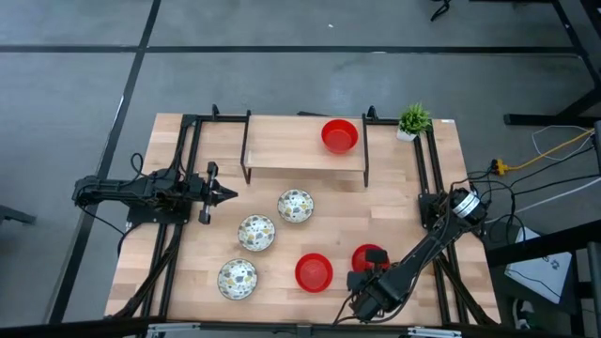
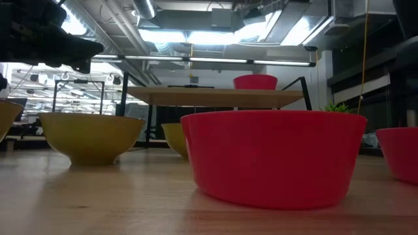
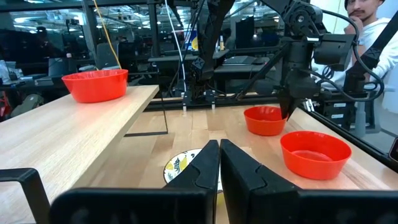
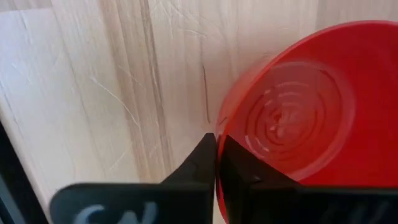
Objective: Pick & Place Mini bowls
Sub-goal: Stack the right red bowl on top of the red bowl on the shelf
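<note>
Here, right gripper [image 4: 216, 163] jaws pinching red bowl [image 4: 292, 112] rim

Small green potted plant [image 1: 413, 120] at the bench [image 1: 188, 235] corner, far from either hand. Raised wooden shelf [image 1: 282, 155] alongside. Beyond, a person [image 3: 373, 37] seated.

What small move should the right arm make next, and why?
Probably lift straight up a little. The right pincer has its fingers closed on the rim of a red bowl that sits on the table, while another red bowl already stands on the raised shelf. The left pincer waits shut at the left side.
</note>
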